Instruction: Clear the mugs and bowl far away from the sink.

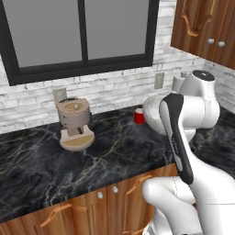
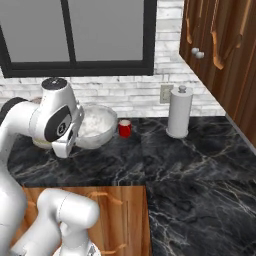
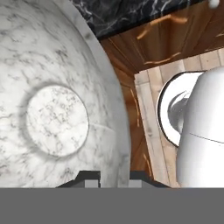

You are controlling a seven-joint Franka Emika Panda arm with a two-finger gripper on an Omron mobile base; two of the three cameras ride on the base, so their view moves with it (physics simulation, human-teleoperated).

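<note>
Nothing to read here except on the robot arm, which has a number on a black badge: no lettering, labels, brands or numbers on any other surface (the wall plates, cabinets and coffee machine all plain).

A white marble-look bowl (image 3: 57, 118), grey-veined and smooth, above a glossy black counter (image 1: 41, 165) veined in white; polished grained wood cabinet doors (image 2: 220, 45) with round silver knobs; a glossy red mug (image 2: 125, 128); rough whitewashed brick wall (image 1: 114, 87).

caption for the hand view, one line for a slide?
Hand camera looking into the marbled white bowl, the gripper shut on its rim, with wooden cabinet fronts beyond.
</note>
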